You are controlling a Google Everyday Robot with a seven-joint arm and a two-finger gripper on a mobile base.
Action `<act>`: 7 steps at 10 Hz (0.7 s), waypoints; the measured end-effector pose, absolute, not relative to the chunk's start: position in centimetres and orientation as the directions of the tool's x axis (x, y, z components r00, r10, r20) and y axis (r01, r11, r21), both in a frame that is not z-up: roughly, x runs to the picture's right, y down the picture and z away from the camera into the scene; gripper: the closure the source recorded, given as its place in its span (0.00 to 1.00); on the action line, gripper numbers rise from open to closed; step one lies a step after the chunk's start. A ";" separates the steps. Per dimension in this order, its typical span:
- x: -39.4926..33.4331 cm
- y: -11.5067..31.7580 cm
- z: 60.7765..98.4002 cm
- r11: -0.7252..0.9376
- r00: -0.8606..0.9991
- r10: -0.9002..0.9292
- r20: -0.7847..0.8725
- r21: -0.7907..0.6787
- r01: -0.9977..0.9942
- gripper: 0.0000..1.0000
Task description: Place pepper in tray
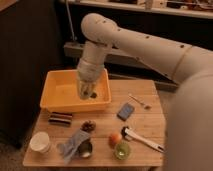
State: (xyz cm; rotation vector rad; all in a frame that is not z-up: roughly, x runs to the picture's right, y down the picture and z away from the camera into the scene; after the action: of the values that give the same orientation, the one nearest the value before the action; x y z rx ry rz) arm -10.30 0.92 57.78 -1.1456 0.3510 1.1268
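The yellow-orange tray (54, 101) sits at the back left of the wooden table. My gripper (87, 93) points down over the tray's right half, well above its rim. A small dark rounded thing, the pepper (93, 94), shows at the fingertips, and the gripper is shut on it. The white arm reaches in from the upper right and hides part of the tray's back wall.
In front of the tray lie a dark rectangular block (60, 118), a blue-grey card (125, 111), an orange round fruit (114, 139), a pale green dish (121, 150), a white-handled tool (143, 140), a white cup (40, 142) and a blue cloth (71, 145).
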 end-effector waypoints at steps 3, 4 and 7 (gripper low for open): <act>-12.3 -2.3 60.6 -0.053 0.455 0.540 -0.708 -0.568 -0.822 1.00; -12.6 -3.1 62.0 -0.077 0.459 0.540 -0.705 -0.585 -0.808 1.00; -12.3 -2.8 65.7 -0.113 0.488 0.523 -0.698 -0.625 -0.773 0.79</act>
State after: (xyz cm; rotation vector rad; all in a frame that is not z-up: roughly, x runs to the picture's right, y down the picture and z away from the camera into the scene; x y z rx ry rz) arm -12.27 -2.76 65.75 -1.2674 0.2527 1.1177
